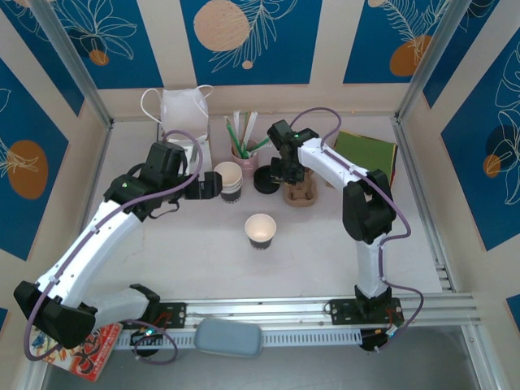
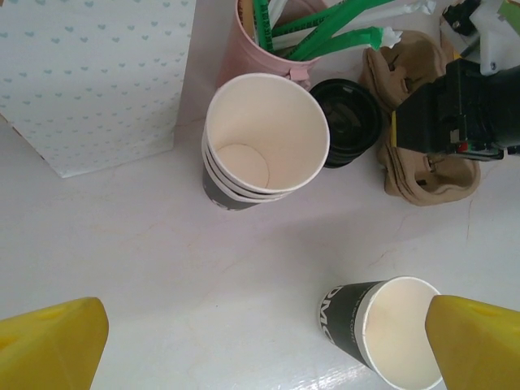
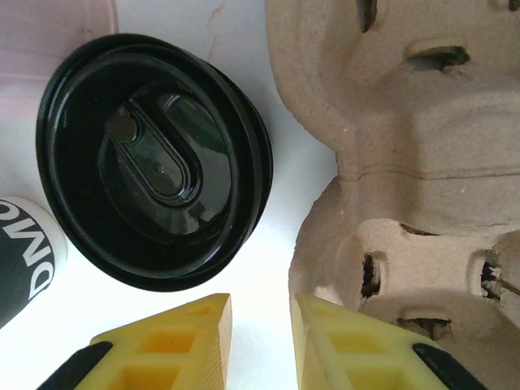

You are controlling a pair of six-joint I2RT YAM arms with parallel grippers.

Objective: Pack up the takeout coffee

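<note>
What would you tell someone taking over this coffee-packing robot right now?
Left gripper: wide open, empty, over the table near the stacked cups.
Right gripper: jaws narrowly apart, empty, low between the black lids and the cardboard carrier.
Lone cup: mid-table, no lid on. White bag: upright at the back.
Done: nothing visibly packed. Left: lid the cup, put it in the bag.

Bag top & carrier edges cropped

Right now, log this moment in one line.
left end effector: open, empty, near cup stack | right end effector: narrowly open, empty, over gap between black lid and cardboard carrier | lone cup: no lid
</note>
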